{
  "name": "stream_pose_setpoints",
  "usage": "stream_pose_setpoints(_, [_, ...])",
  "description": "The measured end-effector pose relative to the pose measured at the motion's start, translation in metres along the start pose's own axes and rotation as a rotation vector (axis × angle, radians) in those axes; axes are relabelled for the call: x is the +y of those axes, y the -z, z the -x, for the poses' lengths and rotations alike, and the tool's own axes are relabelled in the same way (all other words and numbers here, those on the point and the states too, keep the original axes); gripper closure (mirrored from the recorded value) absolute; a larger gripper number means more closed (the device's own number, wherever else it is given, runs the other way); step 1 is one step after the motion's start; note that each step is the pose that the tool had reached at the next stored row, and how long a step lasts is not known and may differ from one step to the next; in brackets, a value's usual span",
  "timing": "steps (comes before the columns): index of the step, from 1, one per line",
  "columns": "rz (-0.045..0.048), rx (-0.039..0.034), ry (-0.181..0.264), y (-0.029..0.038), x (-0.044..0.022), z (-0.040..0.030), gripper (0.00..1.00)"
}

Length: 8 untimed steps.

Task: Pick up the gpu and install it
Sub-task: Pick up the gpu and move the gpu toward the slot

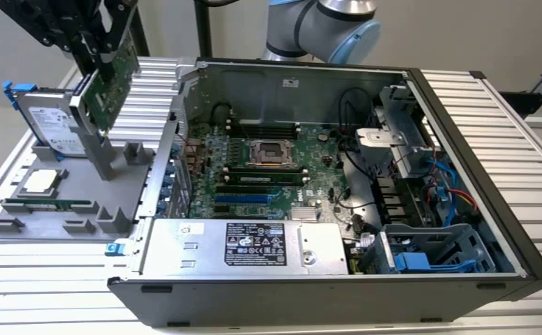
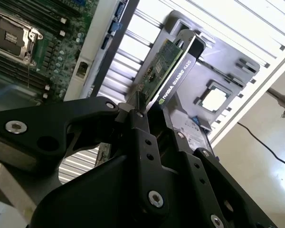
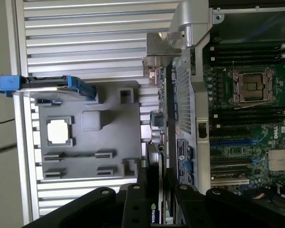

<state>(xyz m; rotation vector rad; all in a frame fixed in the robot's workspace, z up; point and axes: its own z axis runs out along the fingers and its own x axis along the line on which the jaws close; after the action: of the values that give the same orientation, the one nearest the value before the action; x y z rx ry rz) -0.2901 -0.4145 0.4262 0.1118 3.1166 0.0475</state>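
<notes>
**Gpu held over the grey tray**

Closest in the second wrist view is the black gripper [image 2: 141, 108], its jaws clamped narrow on one end of the gpu [image 2: 173, 61], which has a green board on one face and a black shroud on the other.

The open computer case [image 1: 281, 87] lies just beside the tray [image 1: 66, 202], on the exterior view's right, with its motherboard [image 1: 318, 185] exposed. A hard drive [image 1: 52, 122] with a blue frame stands on edge at one end of the tray. The gpu hangs tilted above the tray, near the drive; whether its lower corner touches the tray's upright post, I cannot tell. A processor chip [image 1: 42, 181] lies flat in a tray recess, with a memory stick [image 1: 47, 207] slotted just beside it.
</notes>
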Motion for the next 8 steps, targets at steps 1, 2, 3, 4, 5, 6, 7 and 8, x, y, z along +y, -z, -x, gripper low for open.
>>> stream_pose_setpoints(1, [0.0000,0.0000,0.000,0.0000,0.0001,0.0011,1.00])
stream_pose_setpoints(2, [0.0000,0.0000,0.000,0.0000,0.0002,0.0022,1.00])
stream_pose_setpoints(3, [0.0000,0.0000,0.000,-0.0001,0.0002,0.0032,1.00])
stream_pose_setpoints(4, [0.0000,0.0001,0.000,-0.0001,0.0003,0.0043,1.00])
stream_pose_setpoints(5, [0.0000,0.0000,0.000,-0.0001,0.0004,0.0054,1.00])
stream_pose_setpoints(6, [-0.0001,0.0001,0.000,-0.0001,0.0004,0.0064,1.00])
stream_pose_setpoints(7, [0.0000,0.0000,0.000,-0.0002,0.0005,0.0075,1.00])
stream_pose_setpoints(8, [0.0000,0.0000,0.000,-0.0002,0.0006,0.0085,1.00])
